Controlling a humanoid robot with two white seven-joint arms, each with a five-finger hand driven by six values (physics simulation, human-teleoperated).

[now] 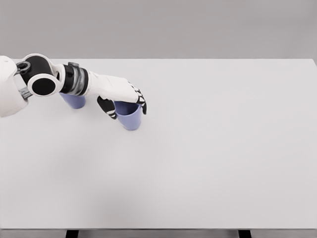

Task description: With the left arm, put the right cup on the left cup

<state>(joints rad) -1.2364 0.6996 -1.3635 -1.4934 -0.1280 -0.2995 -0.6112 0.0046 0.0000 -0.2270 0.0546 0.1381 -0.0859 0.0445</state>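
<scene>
Fingers point(141, 101) round one point(130, 119) of two cups

— What do we have around us here?

— We see a wide white table point(208, 163) filling nearly the whole view, its top smooth and matte. Its far edge runs straight across the upper part of the picture.

— And behind it?

— A plain grey wall point(163, 27), flat, with a slight darkening toward the top.

— What can we say of the light?

— It looks soft and even to us; the tabletop shades gently toward grey at the lower left.

— Anything under the table?

— At the bottom edge we make out two dark legs point(72, 233), one left, one right, against a grey strip.
</scene>
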